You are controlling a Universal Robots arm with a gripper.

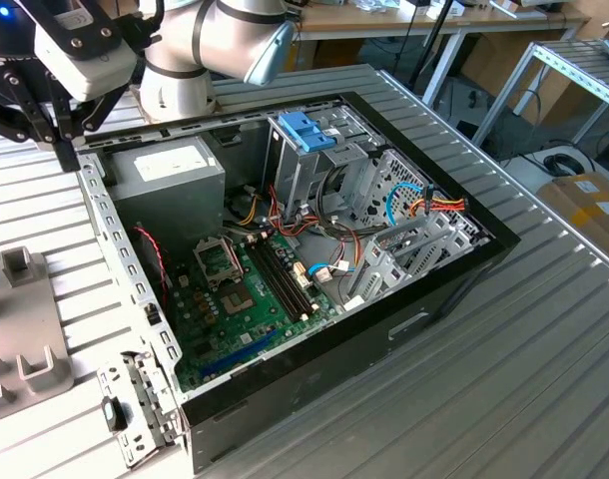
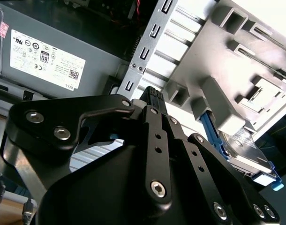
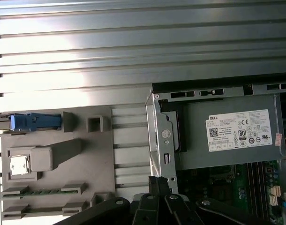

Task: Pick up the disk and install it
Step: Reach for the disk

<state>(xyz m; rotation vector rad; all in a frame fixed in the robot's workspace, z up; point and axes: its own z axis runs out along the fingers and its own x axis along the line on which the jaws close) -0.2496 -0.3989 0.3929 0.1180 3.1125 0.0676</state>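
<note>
An open computer case (image 1: pixel 384 339) lies on a slatted table (image 1: pixel 544 379), holding a grey power-supply box (image 1: pixel 170 185) and a green motherboard (image 1: pixel 235 319).

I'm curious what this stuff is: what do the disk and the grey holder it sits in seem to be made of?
The disk: seemingly bare metal, silvery with glossy reflections, edged by a light blue frame that looks like matte plastic. The grey holder: probably plastic, matte with blocky moulded shapes, though painted metal can't be excluded.
</note>
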